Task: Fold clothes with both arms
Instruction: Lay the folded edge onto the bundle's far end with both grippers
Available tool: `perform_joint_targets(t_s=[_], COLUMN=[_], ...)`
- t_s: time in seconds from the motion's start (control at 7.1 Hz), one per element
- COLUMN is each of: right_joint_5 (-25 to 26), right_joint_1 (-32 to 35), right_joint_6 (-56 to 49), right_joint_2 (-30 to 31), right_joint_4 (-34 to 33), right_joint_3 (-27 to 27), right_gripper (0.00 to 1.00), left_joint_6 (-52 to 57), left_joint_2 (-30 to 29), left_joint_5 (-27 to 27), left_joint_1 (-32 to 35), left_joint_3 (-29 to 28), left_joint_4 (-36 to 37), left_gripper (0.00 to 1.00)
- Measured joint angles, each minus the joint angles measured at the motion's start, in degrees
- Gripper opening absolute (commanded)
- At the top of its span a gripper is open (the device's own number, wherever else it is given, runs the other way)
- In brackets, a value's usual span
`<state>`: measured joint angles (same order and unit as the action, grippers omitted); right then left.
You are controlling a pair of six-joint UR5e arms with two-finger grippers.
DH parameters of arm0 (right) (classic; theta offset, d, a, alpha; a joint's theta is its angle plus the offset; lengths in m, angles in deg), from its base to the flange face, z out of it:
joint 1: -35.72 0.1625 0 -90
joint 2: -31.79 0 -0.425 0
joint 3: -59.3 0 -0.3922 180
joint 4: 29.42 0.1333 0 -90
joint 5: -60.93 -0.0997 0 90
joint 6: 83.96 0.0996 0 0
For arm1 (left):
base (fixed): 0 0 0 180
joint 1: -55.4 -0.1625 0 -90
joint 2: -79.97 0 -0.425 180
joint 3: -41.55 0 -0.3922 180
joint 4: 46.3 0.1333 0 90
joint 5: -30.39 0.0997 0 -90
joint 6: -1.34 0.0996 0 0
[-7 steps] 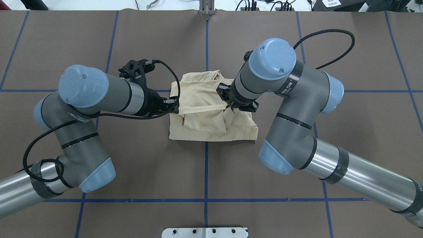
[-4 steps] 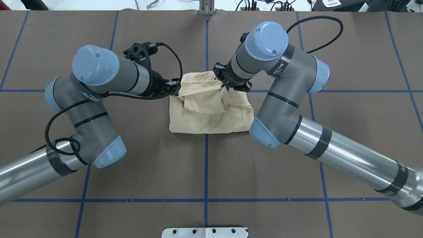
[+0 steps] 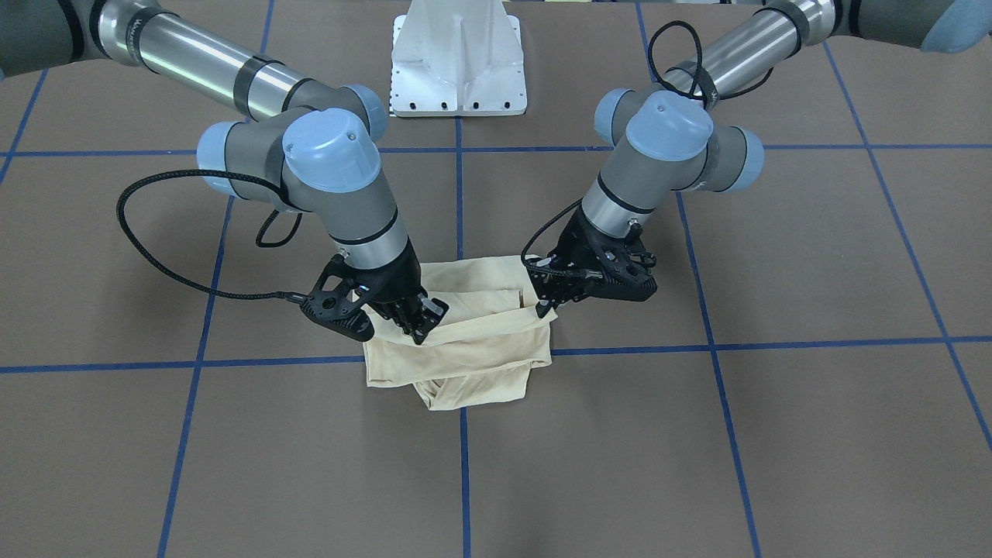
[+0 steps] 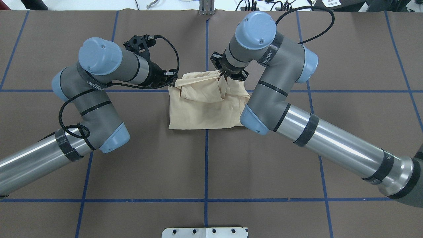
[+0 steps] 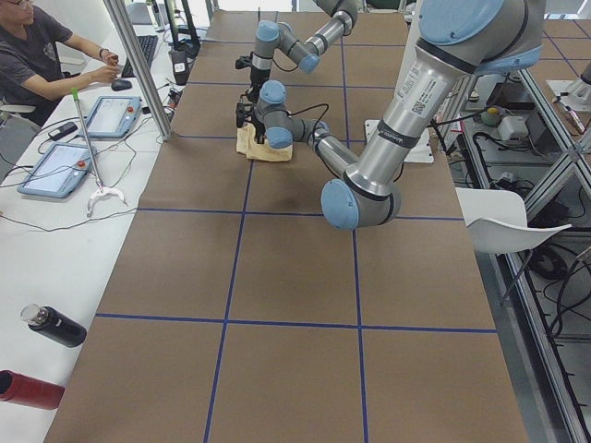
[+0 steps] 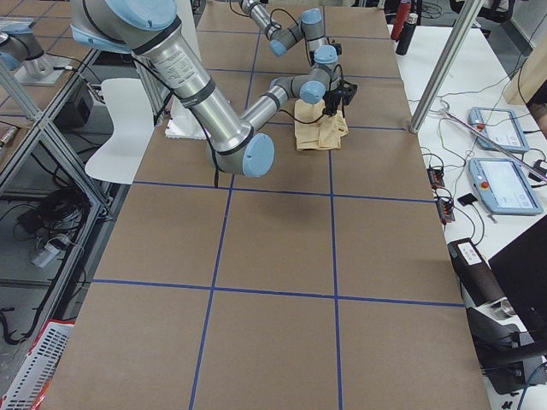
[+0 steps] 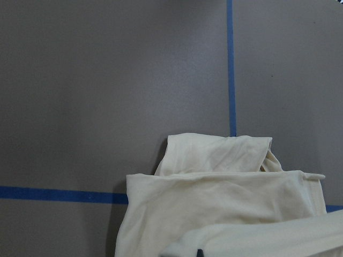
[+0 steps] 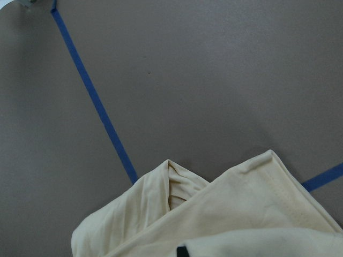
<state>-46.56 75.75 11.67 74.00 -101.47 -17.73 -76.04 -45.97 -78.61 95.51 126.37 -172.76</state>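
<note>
The left gripper [image 4: 173, 81] is pinched tight on one far corner of the shirt [image 4: 203, 112]. The right gripper [image 4: 223, 75] is clamped on the other far corner. A raised hem stretches taut between them. Below them, towards the robot, the rest lies folded on the table [image 4: 148, 158], across a blue tape [image 4: 206, 158] crossing.
</note>
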Motion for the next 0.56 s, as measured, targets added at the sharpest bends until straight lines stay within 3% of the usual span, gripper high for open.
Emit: perform_joint_targets(t_s=[0.56], right_joint_5=[0.3], right_joint_1=[-0.3], right_joint_6=[-0.1], right_joint_2=[-2.3], right_joint_4=[2.0], right_joint_3=[6.0], right_gripper=[0.00], left_joint_6=[0.0], left_joint_2=[-2.3], left_joint_5=[0.0], left_joint_1=[0.0], left_joint_3=[-6.6], left_joint_4=[-5.5], left_gripper=[0.00])
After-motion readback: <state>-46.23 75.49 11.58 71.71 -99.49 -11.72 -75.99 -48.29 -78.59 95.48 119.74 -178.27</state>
